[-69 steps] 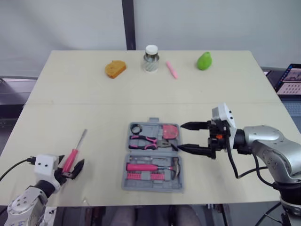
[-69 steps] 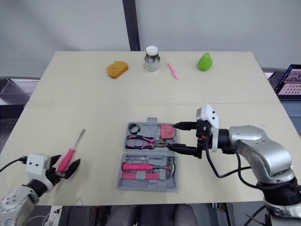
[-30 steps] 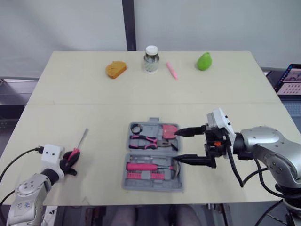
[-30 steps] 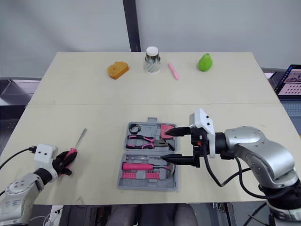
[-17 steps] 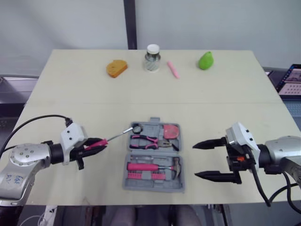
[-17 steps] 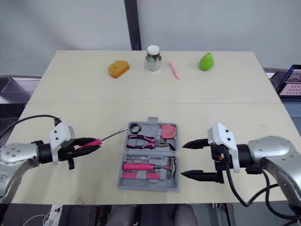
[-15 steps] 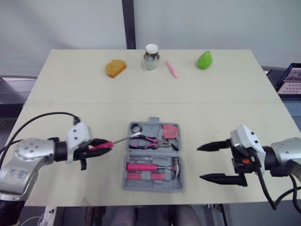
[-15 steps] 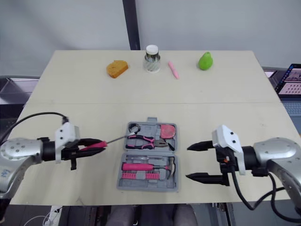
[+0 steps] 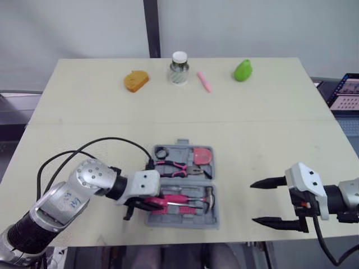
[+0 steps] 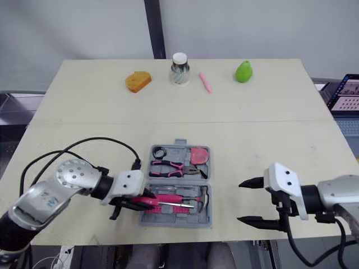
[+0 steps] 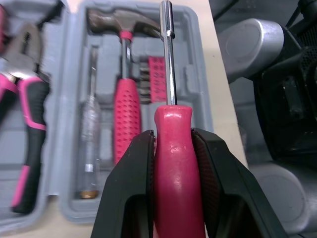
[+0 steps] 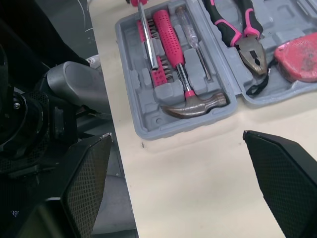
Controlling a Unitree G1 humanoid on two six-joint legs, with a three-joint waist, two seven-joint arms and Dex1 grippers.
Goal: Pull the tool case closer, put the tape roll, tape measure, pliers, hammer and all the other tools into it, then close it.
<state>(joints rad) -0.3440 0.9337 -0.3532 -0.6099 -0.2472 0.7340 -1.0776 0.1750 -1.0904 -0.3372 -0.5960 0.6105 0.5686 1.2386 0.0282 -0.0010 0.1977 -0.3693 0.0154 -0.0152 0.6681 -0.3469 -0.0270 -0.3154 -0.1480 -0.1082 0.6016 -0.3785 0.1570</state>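
Screwdriver (image 11: 176,163) clamped in left end effector (image 9: 142,203), seemingly just above tool case (image 9: 185,220)

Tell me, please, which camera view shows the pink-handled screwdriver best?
The left wrist view: the screwdriver sits close up, its pink handle clamped by the left gripper, shaft over the tool case. The eye views show it small, partly behind the gripper; the right wrist view catches mainly its shaft.

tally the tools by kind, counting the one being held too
screwdrivers: 2, the pink screwdriver and the clear-handled screwdriver
hammer: 1
pliers: 1
tape measure: 1
tape roll: 1
bit racks: 2
total: 8
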